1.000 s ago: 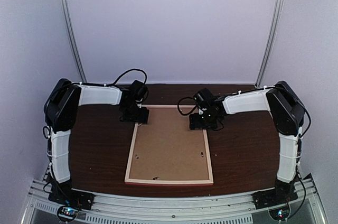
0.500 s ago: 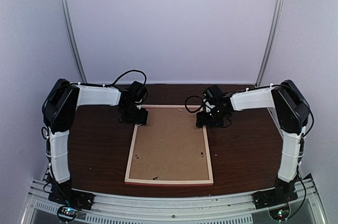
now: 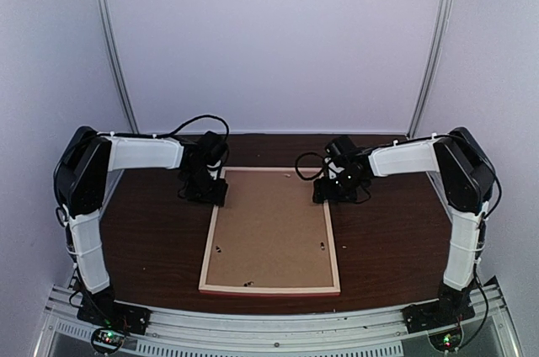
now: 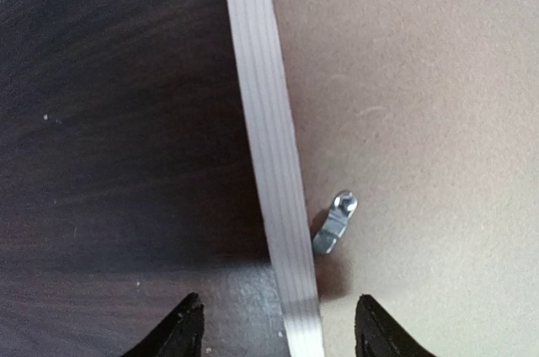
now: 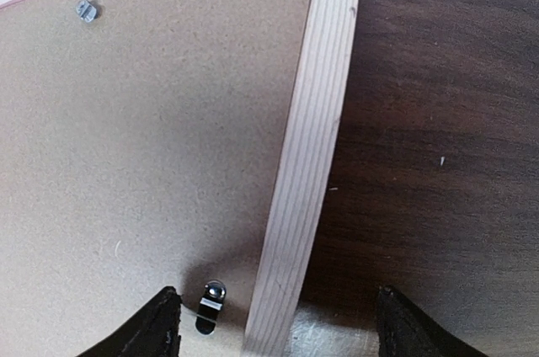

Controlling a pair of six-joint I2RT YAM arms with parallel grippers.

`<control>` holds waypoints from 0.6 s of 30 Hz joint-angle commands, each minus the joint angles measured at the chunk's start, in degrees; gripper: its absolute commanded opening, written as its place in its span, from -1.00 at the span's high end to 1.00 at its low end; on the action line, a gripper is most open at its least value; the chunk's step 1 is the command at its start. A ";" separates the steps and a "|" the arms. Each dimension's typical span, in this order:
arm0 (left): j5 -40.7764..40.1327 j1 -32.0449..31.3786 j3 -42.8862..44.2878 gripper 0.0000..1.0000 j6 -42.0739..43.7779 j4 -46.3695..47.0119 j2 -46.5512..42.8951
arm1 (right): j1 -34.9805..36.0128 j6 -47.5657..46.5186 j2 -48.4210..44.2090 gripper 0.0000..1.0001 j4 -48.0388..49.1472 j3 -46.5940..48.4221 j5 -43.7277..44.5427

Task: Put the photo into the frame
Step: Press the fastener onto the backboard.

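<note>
— Starting with the left claw (image 3: 206, 193): how set?
— Spread apart, gripping nothing. Hung over the far-left corner of the frame (image 3: 334, 247), straddling the pale wooden left rail. Just inside that rail, a small metal turn clip (image 4: 335, 222) resting on the brown backing board (image 3: 269, 231).
— And the frame itself?
— Lying back-up, flat on the dark table (image 3: 152, 239), with the backing board seated inside the rim.
— The photo?
— Not visible in any view. Possibly under the backing board inside the frame; impossible to tell.
— Over to the right claw (image 3: 337, 191)?
— Also spread wide and empty, poised over the frame's far-right corner, straddling the right rail, with a second clip (image 5: 210, 302) just inside it.
— Step in hand, then?
— Probably working the clips at the frame's far end, either freeing the backing board or locking it down. Hard to say which.
— Next move?
— Likely lowering a claw beside a clip and nudging it round, gently, without shoving the frame.
</note>
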 commanded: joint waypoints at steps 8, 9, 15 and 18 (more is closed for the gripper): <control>3.81 -0.28 -4.15 0.12 -0.10 -0.22 -2.03 | -0.22 0.41 -0.25 -0.58 -1.68 -1.54 -1.88; 4.11 -0.28 -4.33 0.17 -0.21 -0.06 -1.92 | -0.22 0.41 -0.25 -0.58 -1.59 -1.62 -1.92; 5.60 -0.28 -5.42 0.43 -1.17 0.76 -1.83 | -0.24 0.52 -0.56 -0.58 -1.49 -1.85 -1.74; 7.73 -0.28 -6.25 0.56 -2.02 1.31 -1.91 | -0.32 0.31 -0.83 -0.58 -1.71 -1.78 -1.28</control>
